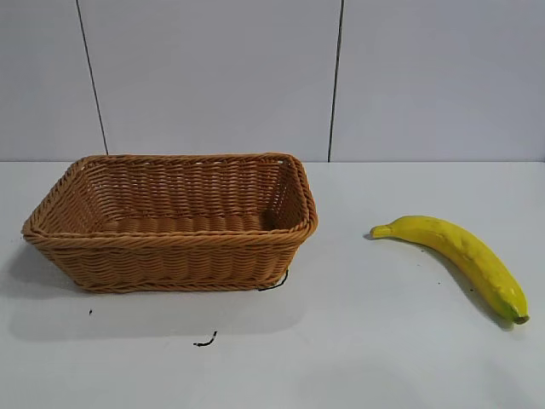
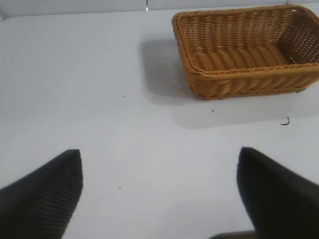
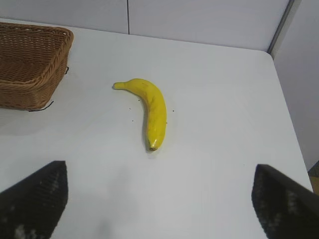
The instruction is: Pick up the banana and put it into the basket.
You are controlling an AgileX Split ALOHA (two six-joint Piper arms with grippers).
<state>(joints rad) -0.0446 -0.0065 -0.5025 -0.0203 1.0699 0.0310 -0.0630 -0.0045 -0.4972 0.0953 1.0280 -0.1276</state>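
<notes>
The banana [image 1: 464, 252] lies flat on the white table at the right, stem toward the basket. It also shows in the right wrist view [image 3: 152, 109]. The wicker basket [image 1: 170, 240] stands at the left and holds nothing that I can see; it shows in the left wrist view [image 2: 249, 82] and partly in the right wrist view [image 3: 30, 89]. My right gripper [image 3: 159, 172] is open and empty, well short of the banana. My left gripper [image 2: 159, 159] is open and empty, some way from the basket. Neither gripper shows in the exterior view.
A small black scrap [image 1: 205, 342] lies on the table in front of the basket. A grey panelled wall [image 1: 272, 77] stands behind the table. The table's right edge [image 3: 286, 99] shows in the right wrist view.
</notes>
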